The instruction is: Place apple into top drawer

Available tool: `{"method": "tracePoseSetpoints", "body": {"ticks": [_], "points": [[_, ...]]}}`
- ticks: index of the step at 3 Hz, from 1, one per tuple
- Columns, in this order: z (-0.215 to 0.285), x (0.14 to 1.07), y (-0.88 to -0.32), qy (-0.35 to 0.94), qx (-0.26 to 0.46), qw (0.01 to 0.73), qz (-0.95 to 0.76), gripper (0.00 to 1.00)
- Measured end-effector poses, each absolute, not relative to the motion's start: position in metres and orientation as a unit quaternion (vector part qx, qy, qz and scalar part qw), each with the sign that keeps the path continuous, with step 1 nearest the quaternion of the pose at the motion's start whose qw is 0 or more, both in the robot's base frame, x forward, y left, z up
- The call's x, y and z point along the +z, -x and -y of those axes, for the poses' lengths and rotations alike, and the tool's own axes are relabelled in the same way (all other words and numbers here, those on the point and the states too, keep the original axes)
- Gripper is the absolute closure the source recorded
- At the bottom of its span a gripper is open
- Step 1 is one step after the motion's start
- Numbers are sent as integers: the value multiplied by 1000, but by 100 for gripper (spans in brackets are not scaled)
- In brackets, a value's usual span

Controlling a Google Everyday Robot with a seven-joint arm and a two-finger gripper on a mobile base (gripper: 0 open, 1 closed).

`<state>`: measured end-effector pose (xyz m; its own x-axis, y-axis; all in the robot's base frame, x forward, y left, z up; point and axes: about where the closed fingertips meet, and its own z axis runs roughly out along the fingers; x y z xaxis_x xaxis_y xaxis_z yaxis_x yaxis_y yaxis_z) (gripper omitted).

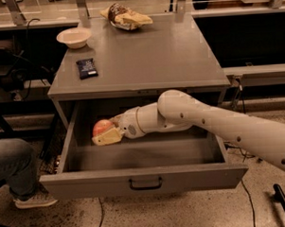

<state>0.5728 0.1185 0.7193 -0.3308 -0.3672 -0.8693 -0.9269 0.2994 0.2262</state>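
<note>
The robot's arm reaches under the lip of the grey worktop (145,58) and into the open top drawer (88,180), with the gripper (106,134) low in the drawer's left rear part. Its jaws are opening around the apple (101,126), which sits inside the drawer's walls, near the left side. Whether the fruit touches the drawer floor cannot be told from this angle. The step in hand appears to be the set-down. To do it well, the arm would have the apple bear on the floor as the jaws part, since a round fruit let go from any height is likely to roll. The fingers should open just enough to clear it, and the wrist should draw back along the line it came in on, staying under the worktop's front edge and away from the drawer's side wall. On the worktop, a cream bowl (74,37) and a dark snack packet (87,68) lie well apart from the action.
</note>
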Motion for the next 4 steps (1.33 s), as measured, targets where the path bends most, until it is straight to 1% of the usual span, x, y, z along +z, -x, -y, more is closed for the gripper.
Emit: {"method": "tracePoseSetpoints", "body": {"ticks": [2,3,4], "points": [[-120,708,-575,442,372,362,-732,13],[-106,709,-575,430,365,370,-738,0],[-65,718,-572,402,348,389,-752,0]]}}
